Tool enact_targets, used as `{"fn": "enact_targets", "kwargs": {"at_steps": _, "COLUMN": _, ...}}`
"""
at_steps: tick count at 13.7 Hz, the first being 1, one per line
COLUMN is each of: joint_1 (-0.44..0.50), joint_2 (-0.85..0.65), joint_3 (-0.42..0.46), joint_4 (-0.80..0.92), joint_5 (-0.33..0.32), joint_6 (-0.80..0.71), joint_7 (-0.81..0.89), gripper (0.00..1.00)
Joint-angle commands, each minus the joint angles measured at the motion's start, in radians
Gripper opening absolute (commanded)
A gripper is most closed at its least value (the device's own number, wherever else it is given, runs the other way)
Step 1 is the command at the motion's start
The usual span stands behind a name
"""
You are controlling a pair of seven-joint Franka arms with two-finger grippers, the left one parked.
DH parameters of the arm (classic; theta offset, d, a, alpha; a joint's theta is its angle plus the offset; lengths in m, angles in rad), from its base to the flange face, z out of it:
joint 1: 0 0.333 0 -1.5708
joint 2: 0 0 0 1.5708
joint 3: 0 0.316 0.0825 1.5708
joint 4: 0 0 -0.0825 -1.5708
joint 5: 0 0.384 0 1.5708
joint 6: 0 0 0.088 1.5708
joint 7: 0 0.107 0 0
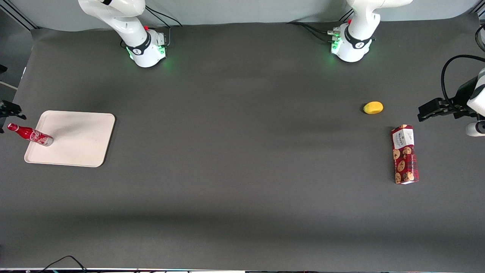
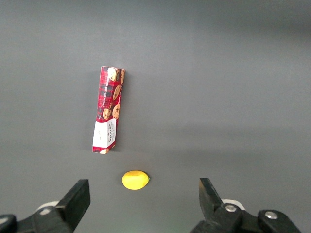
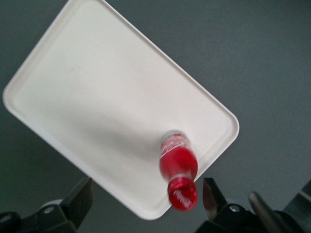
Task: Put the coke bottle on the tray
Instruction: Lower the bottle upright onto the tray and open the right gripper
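Note:
The coke bottle (image 1: 32,135) is small, slim and red with a red cap and white lettering. It stands upright on the cream-white tray (image 1: 75,138), close to the tray's rim at the working arm's end. The working arm's gripper (image 1: 9,110) is only partly in the front view, at the table's edge above the bottle. In the right wrist view the gripper (image 3: 146,201) is open and holds nothing. The bottle (image 3: 178,167) stands between its spread fingers, the cap close to one finger (image 3: 211,196) without touching it. The tray (image 3: 97,97) lies below.
A yellow lemon-shaped object (image 1: 373,107) and a red patterned cookie box (image 1: 404,154) lie toward the parked arm's end of the table, the box nearer the front camera. Both show in the left wrist view, the lemon (image 2: 134,179) and the box (image 2: 108,110).

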Motion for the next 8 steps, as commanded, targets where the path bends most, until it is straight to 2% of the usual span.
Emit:
{"fn": "enact_targets", "kwargs": {"at_steps": 1, "joint_1": 0.020, "joint_2": -0.177, "joint_3": 0.065, "joint_4": 0.033, "joint_5": -0.154, "joint_6": -0.179, "joint_7": 0.216, "gripper": 1.00}}
{"fn": "enact_targets", "kwargs": {"at_steps": 3, "joint_1": 0.020, "joint_2": -0.311, "joint_3": 0.179, "joint_4": 0.036, "joint_5": -0.229, "joint_6": -0.306, "joint_7": 0.402, "gripper": 1.00}}
{"fn": "enact_targets", "kwargs": {"at_steps": 4, "joint_1": 0.019, "joint_2": -0.379, "joint_3": 0.258, "joint_4": 0.036, "joint_5": -0.245, "joint_6": -0.373, "joint_7": 0.510, "gripper": 1.00}}
{"fn": "enact_targets", "kwargs": {"at_steps": 6, "joint_1": 0.011, "joint_2": -0.480, "joint_3": 0.444, "joint_4": 0.048, "joint_5": -0.252, "joint_6": -0.495, "joint_7": 0.760, "gripper": 1.00}}
{"fn": "enact_targets", "kwargs": {"at_steps": 8, "joint_1": 0.011, "joint_2": -0.531, "joint_3": 0.616, "joint_4": 0.058, "joint_5": -0.248, "joint_6": -0.549, "joint_7": 1.014, "gripper": 1.00}}
